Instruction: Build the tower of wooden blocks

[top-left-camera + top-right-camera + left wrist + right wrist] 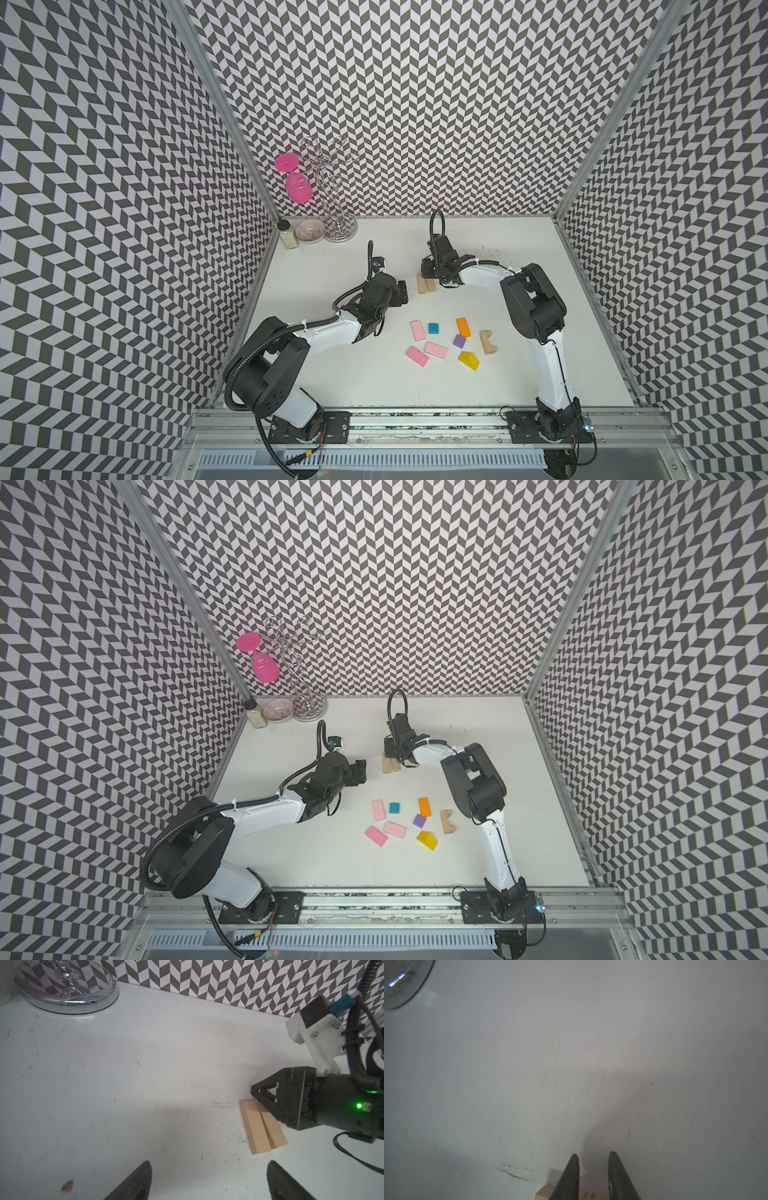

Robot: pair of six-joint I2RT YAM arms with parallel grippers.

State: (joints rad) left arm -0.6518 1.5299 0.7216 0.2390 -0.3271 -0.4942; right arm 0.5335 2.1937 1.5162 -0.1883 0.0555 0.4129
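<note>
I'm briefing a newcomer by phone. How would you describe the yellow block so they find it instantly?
On the white table, find the scattered coloured blocks near its middle. The yellow block lies at the group's near edge, beside the purple cube; it alone is roof-shaped.

Back left corner of the table (519, 374): jar (288, 235), bowl (310, 231), rack (340, 235) in a row from the left, goblet (297, 189) hung on the rack. Mid-table, toward the back: two bars (427, 286) side by side, touching. Astride the far end of the right bar (431, 287): right gripper (593, 1156). Just left of the bars, apart: left gripper (402, 294). Nearer the front, loose and apart: four slabs (436, 350), two cubes (434, 328) among them, roof piece (468, 360) front right, arch (488, 342) far right.
</note>
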